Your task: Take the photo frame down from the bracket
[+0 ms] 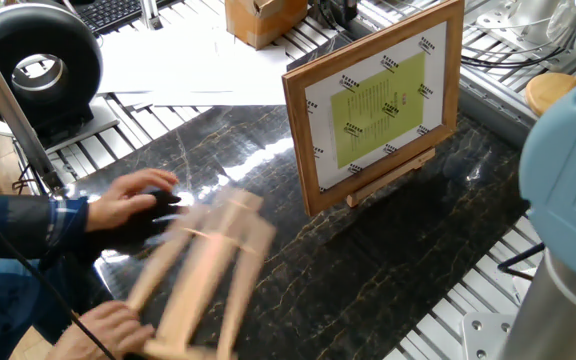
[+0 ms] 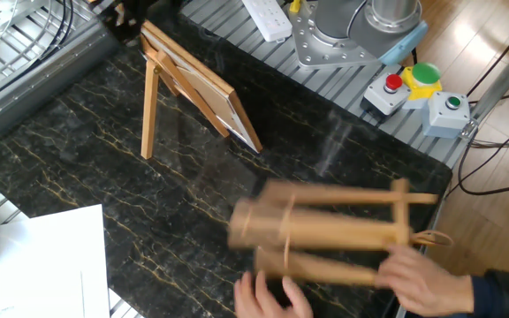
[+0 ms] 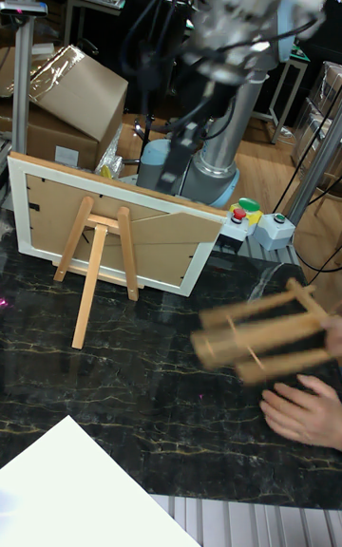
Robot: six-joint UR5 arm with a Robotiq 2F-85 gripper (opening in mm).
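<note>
The photo frame (image 1: pixel 375 105) is seen propped upright and tilted back on the bracket (image 3: pixel 94 255), its lower edge resting on the narrow front ledge (image 1: pixel 393 174). Frame and bracket are placed on the dark marbled worktop (image 2: pixel 87 163), towards the side nearest the robot base (image 2: pixel 347 31). In the tall fixed view the back of the frame is shown, with the A-shaped legs of the bracket leaning against it and the rear leg planted on the worktop. The yellow-green sheet and the dotted white mat are visible in one fixed view only.

A second, longer easel of parallel slats (image 2: pixel 330 231) is held clear of the worktop by a person's hand (image 2: pixel 422 278) and is rendered as a motion blur in all three views. The person's other hand (image 1: pixel 133 197) is laid flat on the worktop, well apart from the frame.

The robot arm (image 3: pixel 233 25) is raised above and behind the frame; its upper part is blurred in the tall fixed view, and the fingers cannot be made out, so whether they are wide or narrow cannot be told. Nothing is seen touching the frame other than the bracket.

A white paper sheet (image 2: pixel 38 265) lies at a corner of the worktop, and a button box (image 2: pixel 418 88) is set beside the robot base.
</note>
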